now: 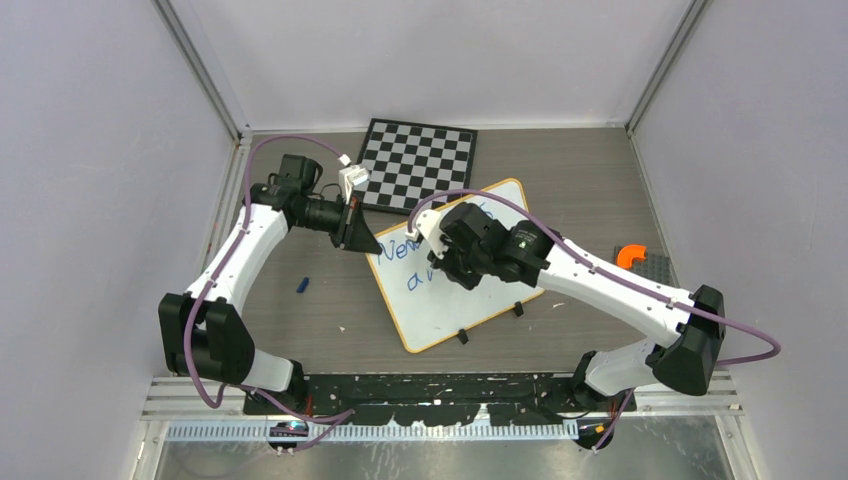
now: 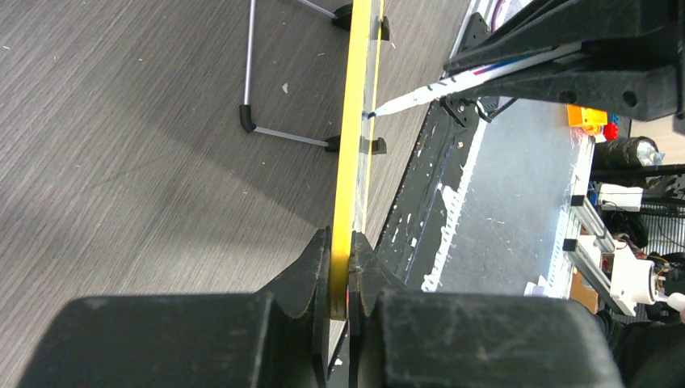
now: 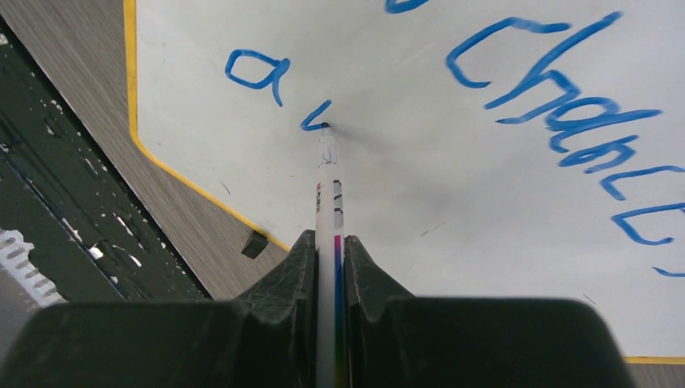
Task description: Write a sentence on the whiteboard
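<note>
Right wrist view: the right gripper [image 3: 329,242] clamps the marker [image 3: 326,194], tip touching the whiteboard [image 3: 452,267] beside the chessboard [image 1: 418,160]; the left gripper [image 2: 342,246] pinches its rim; light, even pressure should make strokes legible.

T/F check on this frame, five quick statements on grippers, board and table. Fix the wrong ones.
1. The left gripper is shut on the whiteboard's yellow rim. True.
2. The right gripper is empty. False: it is shut on a marker whose tip touches the board.
3. The writing on the board is blue. True.
4. The chessboard lies nearer the arm bases than the whiteboard. False: it lies farther off, towards the far edge of the table.
5. A small blue piece lies on the table left of the whiteboard. True.
</note>
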